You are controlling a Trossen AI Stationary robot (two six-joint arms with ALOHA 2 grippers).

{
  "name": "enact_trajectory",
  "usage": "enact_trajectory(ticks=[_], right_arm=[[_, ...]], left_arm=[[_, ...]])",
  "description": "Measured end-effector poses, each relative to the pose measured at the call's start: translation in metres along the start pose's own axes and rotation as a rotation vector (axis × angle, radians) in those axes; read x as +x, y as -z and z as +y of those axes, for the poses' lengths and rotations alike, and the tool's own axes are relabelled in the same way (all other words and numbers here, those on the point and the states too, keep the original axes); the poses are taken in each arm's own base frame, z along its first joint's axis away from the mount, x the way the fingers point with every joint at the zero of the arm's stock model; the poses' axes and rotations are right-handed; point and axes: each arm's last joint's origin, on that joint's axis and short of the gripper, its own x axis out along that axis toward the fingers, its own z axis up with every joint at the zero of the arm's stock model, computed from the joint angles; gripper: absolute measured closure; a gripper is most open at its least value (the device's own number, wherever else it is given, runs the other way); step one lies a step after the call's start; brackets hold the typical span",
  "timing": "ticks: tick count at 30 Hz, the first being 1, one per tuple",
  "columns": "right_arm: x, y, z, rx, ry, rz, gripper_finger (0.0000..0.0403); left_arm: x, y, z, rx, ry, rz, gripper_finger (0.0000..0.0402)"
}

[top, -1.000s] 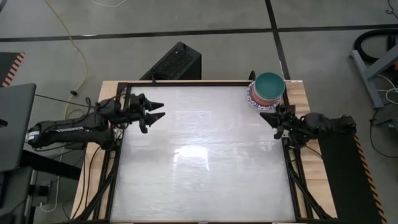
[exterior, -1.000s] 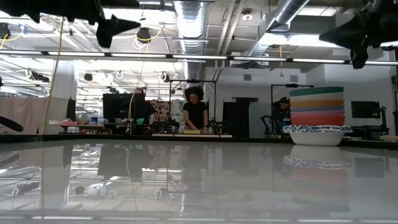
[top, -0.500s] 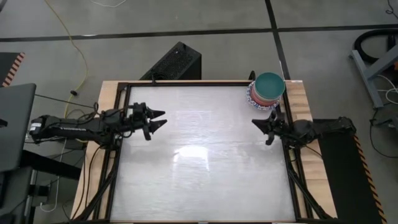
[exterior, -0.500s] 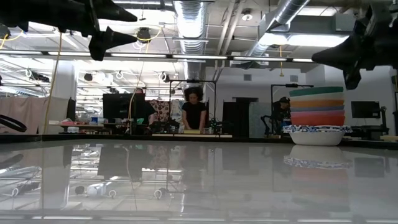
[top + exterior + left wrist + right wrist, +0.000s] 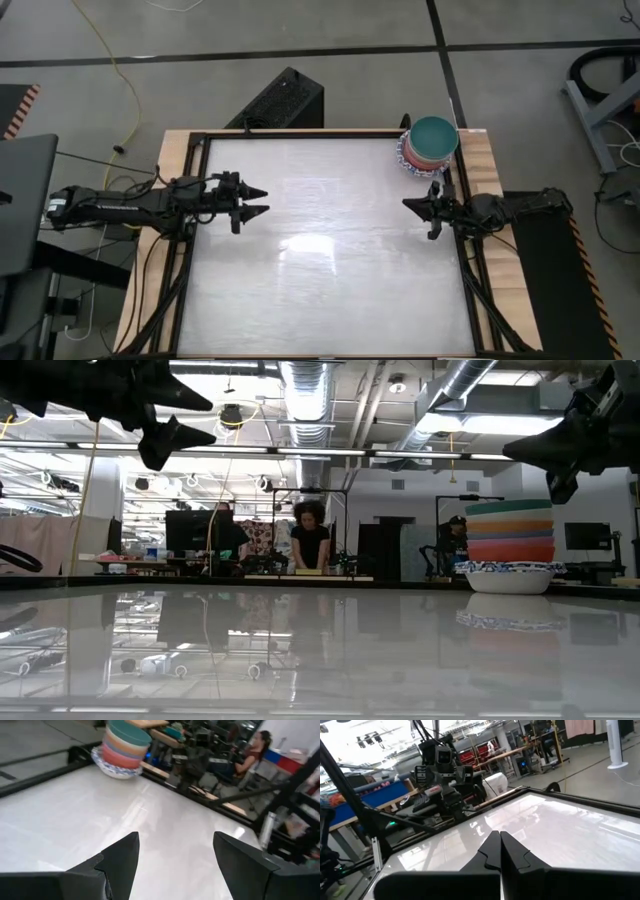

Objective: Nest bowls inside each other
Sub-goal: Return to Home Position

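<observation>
The bowls (image 5: 430,145) stand nested in one stack at the table's far right corner, a teal bowl on top and a white bowl with a blue patterned rim (image 5: 508,575) at the bottom, resting on the table. The stack also shows in the left wrist view (image 5: 122,752). My left gripper (image 5: 262,200) hovers open over the table's left side, pointing level toward the right. My right gripper (image 5: 407,204) hovers shut at the right edge, near side of the stack, pointing left. Neither touches a bowl.
The white tabletop (image 5: 320,260) has a black frame (image 5: 300,133) along its edges. A black box (image 5: 280,100) sits on the floor beyond the far edge. A person (image 5: 310,545) stands in the room behind the table.
Both arms have sunk lower. My left gripper has swung a little toward the near edge, still open. My right gripper has come away from the bowl stack toward the near edge and turned level, pointing left. The stack has not moved.
</observation>
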Motion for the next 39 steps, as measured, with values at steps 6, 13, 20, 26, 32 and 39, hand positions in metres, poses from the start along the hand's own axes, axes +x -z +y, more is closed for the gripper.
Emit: enact_trajectory(ticks=[6, 13, 20, 26, 32, 39], right_arm=[[0.0, 0.0, 0.0, 0.028, -0.002, 0.005, 0.0393], [0.0, 0.001, 0.0, 0.053, -0.007, 0.009, 0.0393], [0.0, 0.001, 0.0, 0.051, -0.021, 0.014, 0.0393], [0.0, 0.0, 0.001, 0.047, -0.023, 0.01, 0.0393], [0.0, 0.0, 0.001, 0.049, -0.024, 0.007, 0.0393], [0.0, 0.001, 0.001, 0.063, -0.023, 0.007, 0.0393]], left_arm=[[-0.001, 0.001, -0.006, 0.041, 0.016, -0.014, 0.0157], [-0.021, -0.002, -0.019, -0.031, 0.198, 0.006, 0.0157], [-0.068, -0.015, -0.011, -0.014, 0.098, -0.195, 0.0157], [-0.083, -0.01, -0.004, -0.013, 0.07, -0.183, 0.0157], [-0.072, 0.024, 0.008, -0.071, 0.077, -0.196, 0.0157], [-0.054, 0.061, 0.018, -0.173, 0.154, -0.2, 0.0157]])
